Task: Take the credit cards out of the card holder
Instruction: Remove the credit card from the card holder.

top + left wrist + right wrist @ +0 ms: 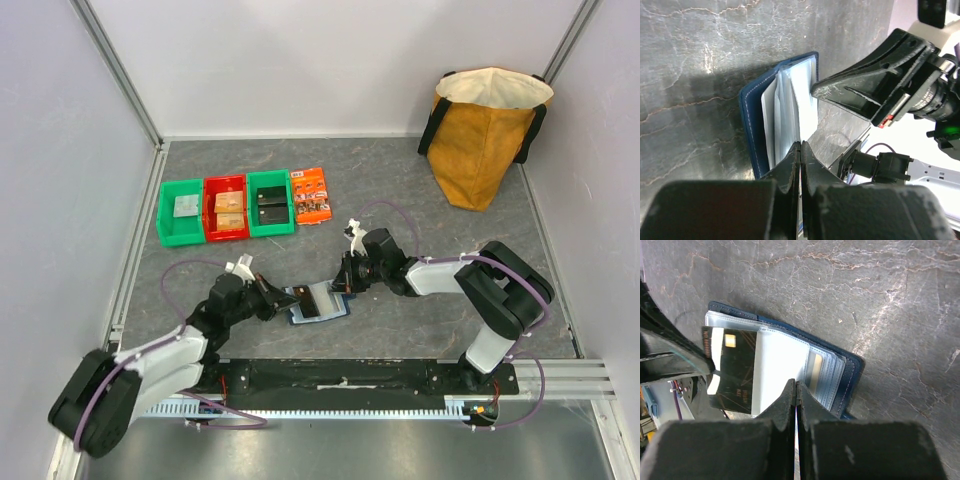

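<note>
- Right now my left gripper [800,150] is closed tight on the edge of a dark card [735,370]. The card lies over the open card holder [852,370] and stops short of its left edge.
- My right gripper [796,387] has its jaws fully together, and its tip touches the clear sleeves [780,365]. I cannot tell whether it pinches a sleeve or only presses on it.
- I see the card holder lying open on the table [400,180], between the two grippers and well nearer than the row of bins [227,208].
- A tan-gold card [815,369] shows inside a sleeve toward the right.
- From the left wrist the held card is edge-on, just a thin pale line between my fingers [785,175], which cover the holder's near end.
- I cannot read the dark card's print, nor count the cards in the sleeves.
</note>
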Motion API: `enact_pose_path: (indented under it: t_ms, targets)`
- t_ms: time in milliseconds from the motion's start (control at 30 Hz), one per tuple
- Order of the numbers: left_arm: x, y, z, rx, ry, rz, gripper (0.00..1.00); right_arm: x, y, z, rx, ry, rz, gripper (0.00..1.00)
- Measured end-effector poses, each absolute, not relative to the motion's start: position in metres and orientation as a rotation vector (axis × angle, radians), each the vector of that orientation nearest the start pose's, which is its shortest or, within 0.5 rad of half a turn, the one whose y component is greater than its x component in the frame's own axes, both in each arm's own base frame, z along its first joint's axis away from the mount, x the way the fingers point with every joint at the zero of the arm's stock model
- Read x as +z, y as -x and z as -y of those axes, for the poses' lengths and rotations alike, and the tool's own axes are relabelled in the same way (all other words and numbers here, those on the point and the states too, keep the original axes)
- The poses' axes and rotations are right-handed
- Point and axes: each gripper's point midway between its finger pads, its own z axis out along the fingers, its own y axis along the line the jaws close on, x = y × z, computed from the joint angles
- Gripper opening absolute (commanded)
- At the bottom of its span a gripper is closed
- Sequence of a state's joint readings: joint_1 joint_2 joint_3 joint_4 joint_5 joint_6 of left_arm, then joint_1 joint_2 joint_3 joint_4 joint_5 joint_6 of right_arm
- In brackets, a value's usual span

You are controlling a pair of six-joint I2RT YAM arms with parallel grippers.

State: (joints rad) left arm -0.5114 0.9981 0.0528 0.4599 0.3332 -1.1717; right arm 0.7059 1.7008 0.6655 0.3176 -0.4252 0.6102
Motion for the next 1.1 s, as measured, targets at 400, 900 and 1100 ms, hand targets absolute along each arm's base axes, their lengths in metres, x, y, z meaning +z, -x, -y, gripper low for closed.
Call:
enact_pose_path:
  t_ms: [400,900,1100]
  targets:
    - [0.088,-0.183,0.183,-1.237,0.558,-2.082,0.02,0.025,-0.229,-0.309,1.065,0.361,-2.465,0.12]
    - [0.128,-0.235,0.152,-1.084,0.827,-1.834,0.02,0.077,-0.24,-0.262,0.803,0.32,-2.355,0.86]
    - [0.155,-0.28,0.144,-1.018,0.931,-1.675,0.02,0.115,-0.25,-0.248,0.734,0.286,-2.235,0.88]
